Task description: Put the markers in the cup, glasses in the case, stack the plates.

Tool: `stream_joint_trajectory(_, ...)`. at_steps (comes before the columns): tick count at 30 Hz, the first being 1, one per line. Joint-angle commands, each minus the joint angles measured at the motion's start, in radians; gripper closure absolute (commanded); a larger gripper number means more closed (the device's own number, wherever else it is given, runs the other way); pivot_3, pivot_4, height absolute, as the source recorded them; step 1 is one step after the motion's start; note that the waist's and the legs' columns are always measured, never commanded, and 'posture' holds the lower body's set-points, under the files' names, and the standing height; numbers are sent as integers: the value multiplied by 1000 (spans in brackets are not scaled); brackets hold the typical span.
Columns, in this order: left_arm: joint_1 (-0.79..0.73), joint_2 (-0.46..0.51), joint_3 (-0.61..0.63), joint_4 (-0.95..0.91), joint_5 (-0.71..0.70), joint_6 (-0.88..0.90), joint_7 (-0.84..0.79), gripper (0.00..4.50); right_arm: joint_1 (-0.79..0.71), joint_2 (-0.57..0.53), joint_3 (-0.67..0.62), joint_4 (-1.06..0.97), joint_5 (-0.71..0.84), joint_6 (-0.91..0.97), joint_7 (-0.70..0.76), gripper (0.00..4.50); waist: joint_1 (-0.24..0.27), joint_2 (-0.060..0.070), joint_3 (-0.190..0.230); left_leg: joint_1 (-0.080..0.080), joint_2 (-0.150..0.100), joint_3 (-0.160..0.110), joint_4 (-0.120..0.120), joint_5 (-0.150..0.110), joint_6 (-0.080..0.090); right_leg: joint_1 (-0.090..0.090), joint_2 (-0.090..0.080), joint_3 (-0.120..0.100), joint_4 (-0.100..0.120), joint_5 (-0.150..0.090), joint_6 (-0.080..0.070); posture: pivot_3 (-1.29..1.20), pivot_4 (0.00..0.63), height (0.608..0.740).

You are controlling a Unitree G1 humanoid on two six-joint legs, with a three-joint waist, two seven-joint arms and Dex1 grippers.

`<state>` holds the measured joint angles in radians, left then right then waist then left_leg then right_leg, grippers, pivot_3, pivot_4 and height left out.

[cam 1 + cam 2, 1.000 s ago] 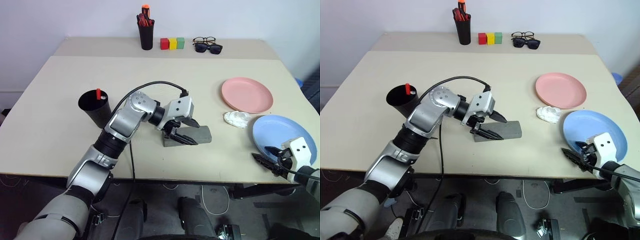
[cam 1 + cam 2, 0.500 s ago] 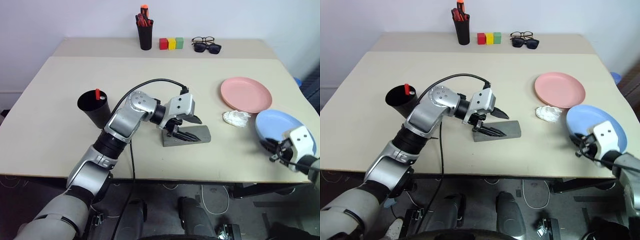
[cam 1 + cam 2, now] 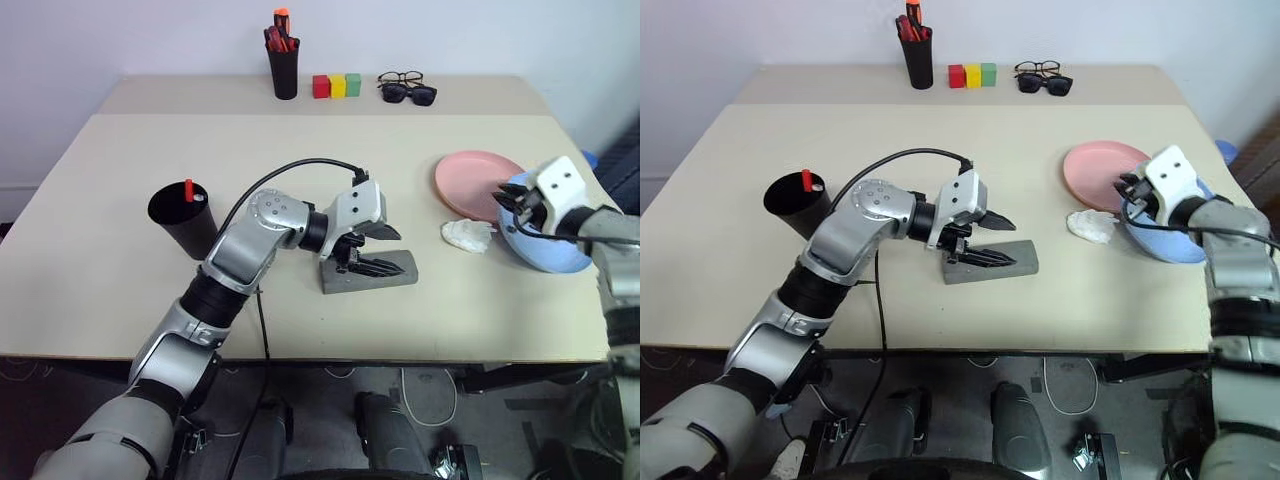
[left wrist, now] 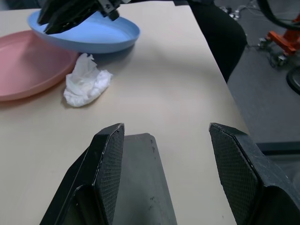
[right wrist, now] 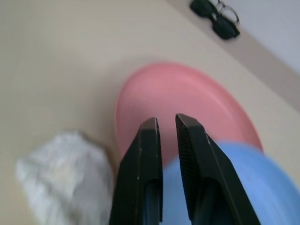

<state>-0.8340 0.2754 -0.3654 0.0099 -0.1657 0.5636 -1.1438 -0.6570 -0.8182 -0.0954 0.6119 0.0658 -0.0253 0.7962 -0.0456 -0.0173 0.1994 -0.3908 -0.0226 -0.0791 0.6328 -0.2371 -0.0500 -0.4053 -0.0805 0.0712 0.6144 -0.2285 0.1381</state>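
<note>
My right gripper (image 3: pixel 505 197) is shut on the rim of the light blue plate (image 3: pixel 552 255) and holds it tilted above the table. Its raised edge overlaps the near side of the pink plate (image 3: pixel 470 178), which lies flat. In the right wrist view the fingers (image 5: pixel 146 140) pinch the blue rim (image 5: pixel 225 187) in front of the pink plate (image 5: pixel 187 98). My left gripper (image 3: pixel 395 252) stands open over the grey case (image 3: pixel 372 275), not touching it. A red-capped marker (image 3: pixel 188 189) stands in the black cup (image 3: pixel 180 220). The glasses are in view.
A crumpled white tissue (image 3: pixel 466 235) lies between the case and the plates. Along the back edge stand a black pen holder (image 3: pixel 282 62), three coloured blocks (image 3: pixel 339 85), black-framed spectacles (image 3: pixel 404 77) and sunglasses (image 3: pixel 410 94). The table's right edge (image 3: pixel 575 160) is near the plates.
My right gripper shut on the blue plate's rim, then lifted it off the table and carried it forward and left to the pink plate. The left arm stayed at the case.
</note>
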Motion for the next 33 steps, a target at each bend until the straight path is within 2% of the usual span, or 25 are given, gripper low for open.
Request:
stream_joint_trajectory(1,13,19,22,-70,-22,30,30,1571,-80,12,28,104,-39,-77,3,3965,1,0,0,0,0,0,0,0,0,0,0,0,0,0,0,0,150,740)
stream_joint_trajectory(6,38,40,20,-108,-42,66,63,1571,-112,22,40,118,-20,-48,62,3965,2,0,0,0,0,0,0,0,0,0,0,0,0,0,0,0,150,740)
stream_joint_trajectory(7,40,42,18,-112,-45,69,67,1571,-105,19,36,102,-13,-33,72,3723,3,0,0,-1,0,0,0,0,0,0,0,0,0,0,0,0,150,740)
stream_joint_trajectory(9,41,43,15,-115,-50,73,72,1571,-88,11,22,70,4,-5,88,3088,2,0,0,-1,0,0,0,0,0,0,0,0,0,0,0,0,150,740)
stream_joint_trajectory(15,26,38,0,-85,-57,56,74,1571,64,-29,-74,-177,73,142,61,62,4,0,0,-1,0,-1,0,0,0,0,0,0,0,0,0,0,150,740)
stream_joint_trajectory(24,10,22,-12,-51,-59,34,56,1571,388,-54,-259,-562,157,429,-31,62,3,0,0,-1,0,0,1,0,0,0,0,0,0,0,0,0,150,740)
stream_joint_trajectory(33,0,19,-12,-30,-51,19,49,1571,467,-41,-280,-576,161,447,-66,62,3,1,0,-1,0,1,3,0,0,0,0,1,1,0,-1,0,150,740)
